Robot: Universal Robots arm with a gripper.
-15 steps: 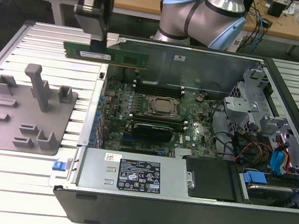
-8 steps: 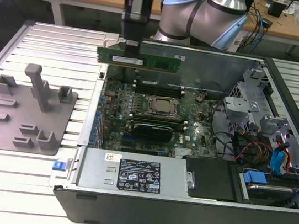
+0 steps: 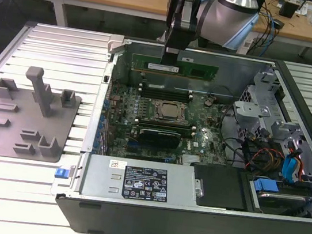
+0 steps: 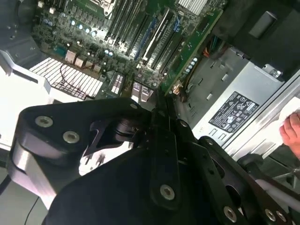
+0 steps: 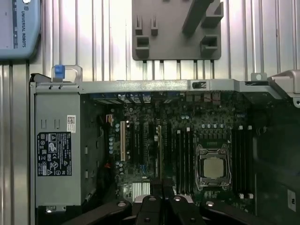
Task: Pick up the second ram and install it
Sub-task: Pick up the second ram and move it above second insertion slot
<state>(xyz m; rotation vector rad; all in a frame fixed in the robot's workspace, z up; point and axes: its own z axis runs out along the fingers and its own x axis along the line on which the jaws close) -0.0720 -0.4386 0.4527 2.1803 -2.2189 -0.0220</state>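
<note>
Holding the long, flat green circuit-board ram stick (image 3: 194,71) by its upper edge, the black metal gripper (image 3: 171,56) looks clamped on it. In the exterior view the stick hangs level at 12 o'clock from the square silver processor socket (image 3: 169,112).

Judgement: keep the stick level, square it to a slot, and press both ends evenly.

The first wrist view looks straight down on the long black memory slots (image 5: 183,157). The second wrist view shows a person's hand (image 4: 291,129) near the grey metal power supply box (image 4: 234,110).

Motherboard (image 3: 202,140) lies open from above — the second ram (image 3: 197,71) in the gripper (image 3: 171,53) hangs near the far slots (image 3: 165,93)
</note>
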